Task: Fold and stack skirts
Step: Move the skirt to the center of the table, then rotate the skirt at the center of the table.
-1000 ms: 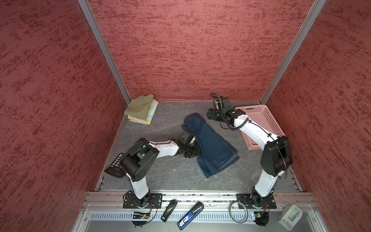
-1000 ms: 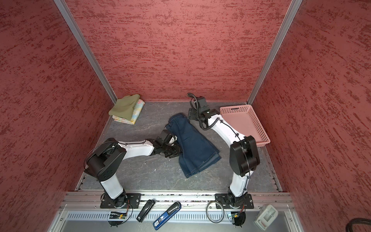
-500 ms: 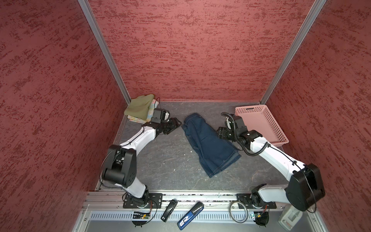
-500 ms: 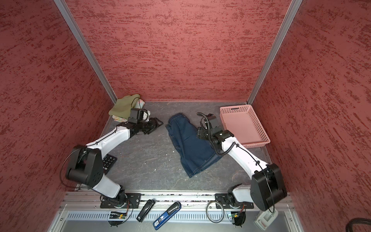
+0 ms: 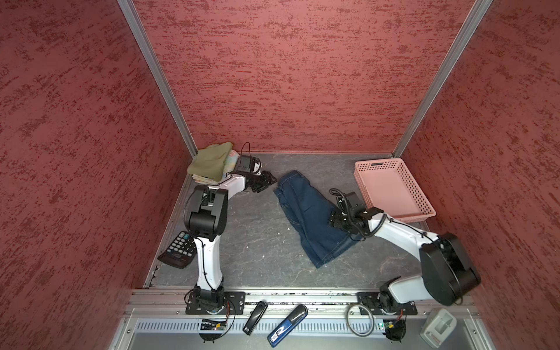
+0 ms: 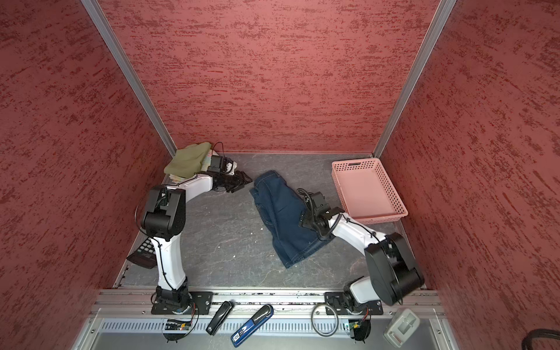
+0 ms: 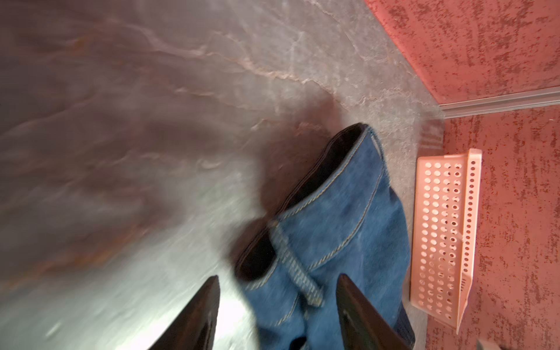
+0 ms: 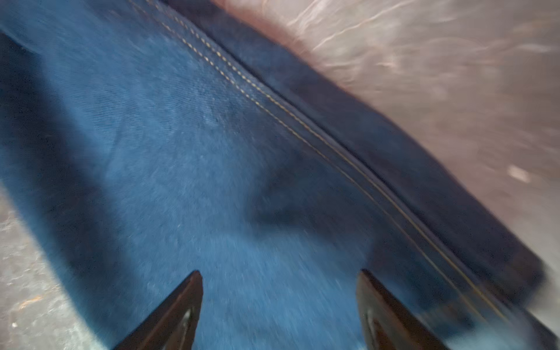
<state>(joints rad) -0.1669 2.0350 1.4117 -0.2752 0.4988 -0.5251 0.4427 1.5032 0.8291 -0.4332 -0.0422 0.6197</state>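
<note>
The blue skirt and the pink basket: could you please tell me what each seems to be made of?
The blue skirt looks like denim: a woven twill face, matte, with tan double stitching along the seams in the right wrist view. The pink basket is probably moulded plastic, smooth: thin stiff walls pierced by regular round holes.

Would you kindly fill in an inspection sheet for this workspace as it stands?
Surface: grey stone-look tabletop.
Job's things: denim skirt spread mid-table; olive skirt folded atop floral skirt, far corner.
Clutter: pink basket, empty; calculator; black stapler, blue stapler in front.
Grippers: left gripper beside the denim waistband, jaws open; right gripper over the denim, jaws open.
Cables: left wrist cable, right wrist cable, both looped.
Surroundings: red textured walls.
</note>
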